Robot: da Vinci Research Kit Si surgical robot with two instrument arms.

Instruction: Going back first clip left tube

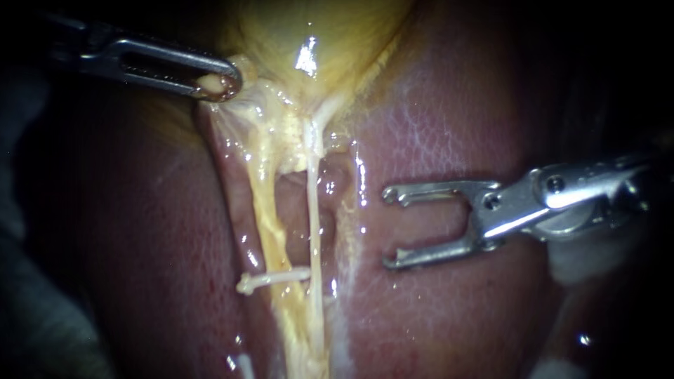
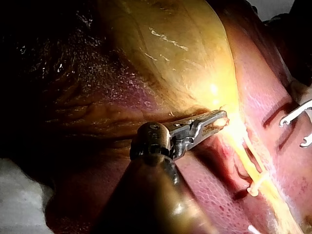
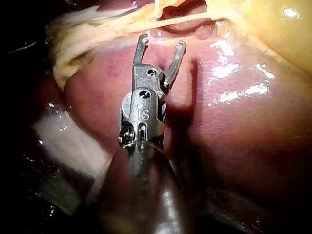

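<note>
The white clip (image 1: 270, 279) sits crosswise on the broad yellow left tube (image 1: 261, 203), low on its run and just short of the thin pale right tube (image 1: 314, 210) beside it. Both tubes run lengthwise from the yellow, glistening gallbladder (image 1: 330, 35) down the endoscope view.

My right instrument (image 1: 393, 228), a silver forked tip, lies on the far side of the right tube from the clip, near it but apart. Its jaws are spread wide, point at the tubes across their long axis and hold nothing. It is the nearer arm. I judge its way back runs along its own shaft, straight away from the tubes over the pink liver (image 1: 449, 119).

My left instrument (image 1: 217, 85) is well up from the clip, its slotted jaws closed on a pale fold at the gallbladder's neck, holding the tubes taut.

I cannot tell whether the clip closes fully round the back of the tube, nor whether the lower jaw of my right instrument touches the liver. The tubes are cut off below the clip. A small white shape near that edge is too unclear to name.
</note>
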